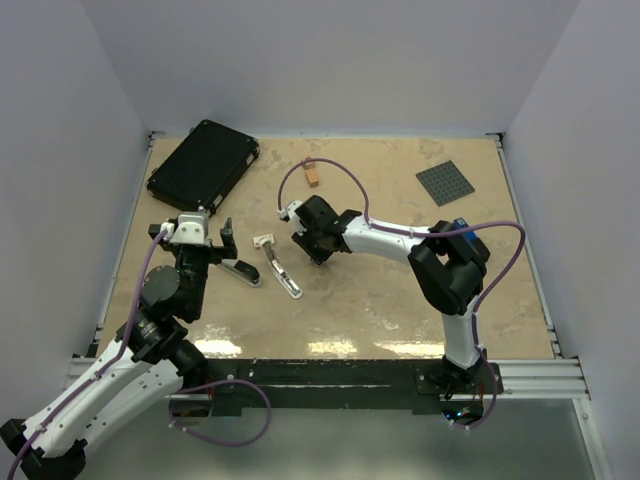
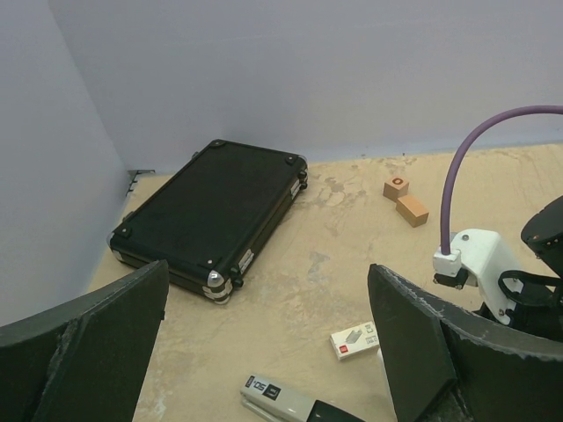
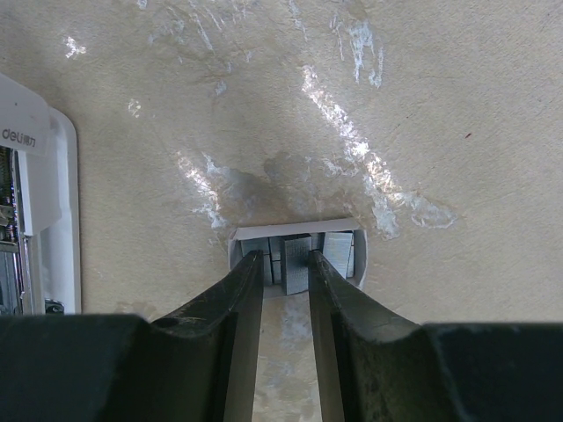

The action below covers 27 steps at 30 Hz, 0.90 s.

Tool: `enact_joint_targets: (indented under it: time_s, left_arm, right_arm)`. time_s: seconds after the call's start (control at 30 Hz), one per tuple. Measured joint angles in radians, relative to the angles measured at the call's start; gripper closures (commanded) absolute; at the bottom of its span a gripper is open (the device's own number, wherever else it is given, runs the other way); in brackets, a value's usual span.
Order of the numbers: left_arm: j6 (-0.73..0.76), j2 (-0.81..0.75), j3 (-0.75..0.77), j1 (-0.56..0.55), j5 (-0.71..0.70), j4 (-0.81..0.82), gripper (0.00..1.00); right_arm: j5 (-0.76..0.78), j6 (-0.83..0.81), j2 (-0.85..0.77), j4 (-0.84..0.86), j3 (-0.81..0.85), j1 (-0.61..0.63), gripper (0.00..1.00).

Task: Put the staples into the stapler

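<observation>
**Top view.** The stapler (image 1: 283, 275) lies left of the table's (image 1: 400, 320) centre. Its silver length runs obliquely toward the near edge, with a black part beside it on the left. A small white box (image 1: 263, 241) sits at its far end; I cannot tell whether the two touch. The left arm (image 1: 180, 290) reaches in from the near-left corner and ends just left of the stapler. The right arm (image 1: 390, 238) bends in from the right, its wrist just right of the box. A black case (image 1: 205, 165) lies in the far-left corner. The wooden blocks (image 1: 312, 172) are at the far middle, and a grey studded plate (image 1: 445, 183) is far right.

**Left wrist view.** On the left gripper (image 2: 268, 268) the fingers are spread wide, holding nothing, above the table. The stapler's end shows at the bottom edge, between the two fingers. The white box lies just beyond it to the right, partly hidden by the right-hand finger. The case and blocks are further back.

**Right wrist view.** On the right gripper (image 3: 283, 264) the gap is narrow and the tips are down at the near rim of the open white box. The staples (image 3: 297, 262) lie inside as grey strips, one of them in line with the gap. I cannot tell whether the pads press it. The stapler's white and metal body shows at the left edge, near the box but apart from it.
</observation>
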Motion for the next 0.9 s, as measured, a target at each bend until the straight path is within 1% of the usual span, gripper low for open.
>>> enact_joint_targets:
  time_s: [0.9]
  left_arm:
    - [0.000, 0.001, 0.000, 0.006, 0.016, 0.000, 0.00]
  right_arm:
    - [-0.001, -0.014, -0.019, -0.022, 0.021, 0.000, 0.69]
